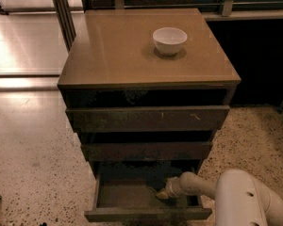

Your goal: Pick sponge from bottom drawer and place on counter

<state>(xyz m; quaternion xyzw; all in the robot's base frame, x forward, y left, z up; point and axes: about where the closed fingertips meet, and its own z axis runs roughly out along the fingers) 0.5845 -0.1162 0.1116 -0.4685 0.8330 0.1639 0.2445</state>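
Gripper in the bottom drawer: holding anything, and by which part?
Cannot be told: the gripper sits low inside the open bottom drawer, and any hold is hidden.

arm shell: a bulky, smooth off-white casing (233, 192) is filling the lower right corner, rounded like a dome.
markings: two small dark dots (248, 197) are showing on its face; screws or holes, hard to tell.
forearm: a slimmer cream tube (198, 184) is catching warm light along its glossy top.
wrist: a short ringed collar (172, 188) is capping the tube's end.
tool: the tool (162, 195) is showing a pale yellowish tip, sitting inside the bottom drawer (125, 195), towards its right.
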